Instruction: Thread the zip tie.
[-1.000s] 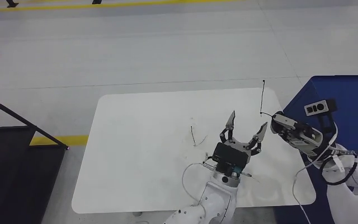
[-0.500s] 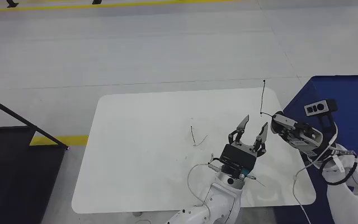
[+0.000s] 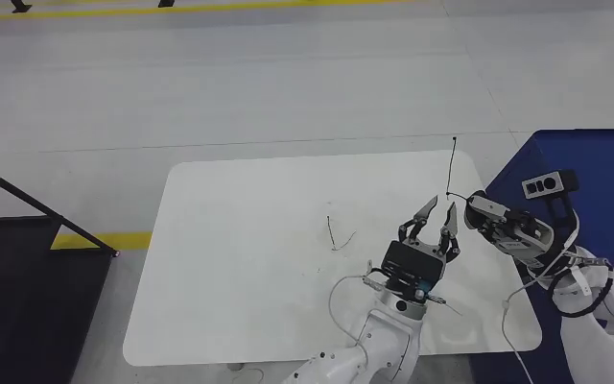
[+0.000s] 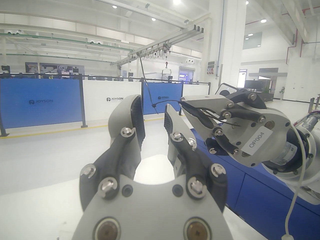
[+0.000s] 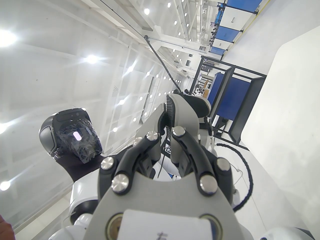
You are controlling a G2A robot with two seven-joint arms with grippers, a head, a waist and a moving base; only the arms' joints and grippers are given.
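Zip ties (image 3: 451,171), two, linked: thin black plastic straps, each with a small square head. One is straight, its tail through the head of the other, which is curved. They are held in the air above the right edge of the worktop (image 3: 240,269), near the far right corner.

Two grippers of pale metal with ribbed black pads:
- The right gripper (image 3: 471,201) is clamped on the curved tie.
- The left gripper (image 3: 437,217) has its fingers (image 4: 136,116) spread apart, holding nothing. The curved tie's head sits beyond the gap between them.

Worktop, one: white, matt, with rounded corners. Near its middle lie one dark strand (image 3: 330,231) and one pale strand (image 3: 346,237).

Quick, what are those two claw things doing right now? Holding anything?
Left end effector: open, holding nothing.
Right end effector: shut on the curved zip tie.
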